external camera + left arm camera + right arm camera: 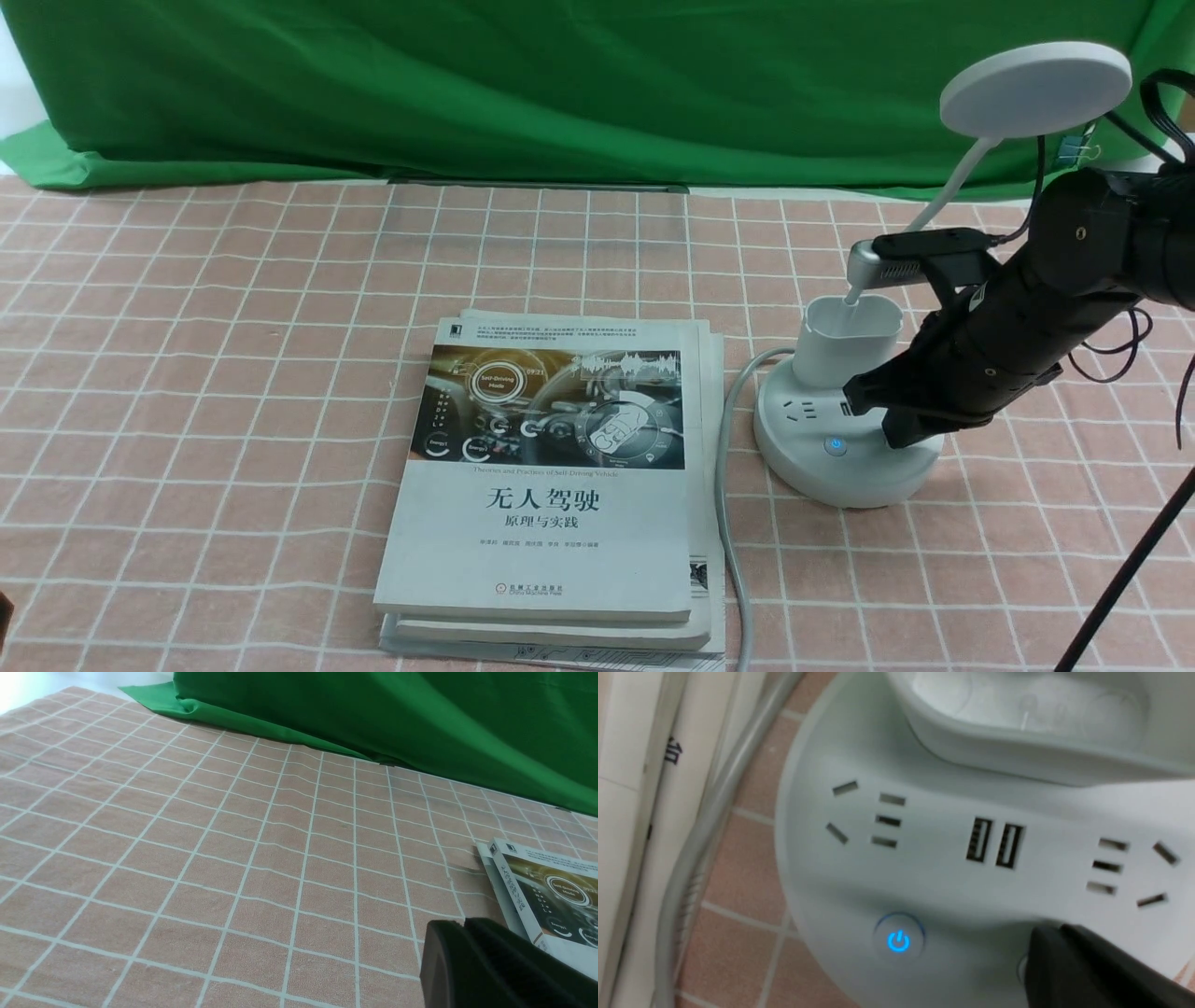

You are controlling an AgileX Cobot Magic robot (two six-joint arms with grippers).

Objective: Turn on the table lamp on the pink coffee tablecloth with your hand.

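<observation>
1. The main risk is pressing off-centre: the right tool [1059,942] covers most of the second button [1021,969], so a small sideways error could land the push on bare casing and leave the lamp unlit.
2. The table lamp [808,471] stands on the pink coffee tablecloth [233,420], right of the books [551,551]. Too slanted or hard a push could slide or tip it, since nothing visible braces its base.
3. The arm's camera [882,266] sits close by the thin neck [952,185] and above the cup holder [850,341]; careless lowering or turning could knock either.
4. The blue-lit power button [899,941] lies near, and a stray press there might cut power.
5. The right arm reaches in from the right, slanting down, its closed, empty tool over the base; contact cannot be confirmed.
6. The left tool [465,933] is closed and empty, well apart from the lamp.
</observation>
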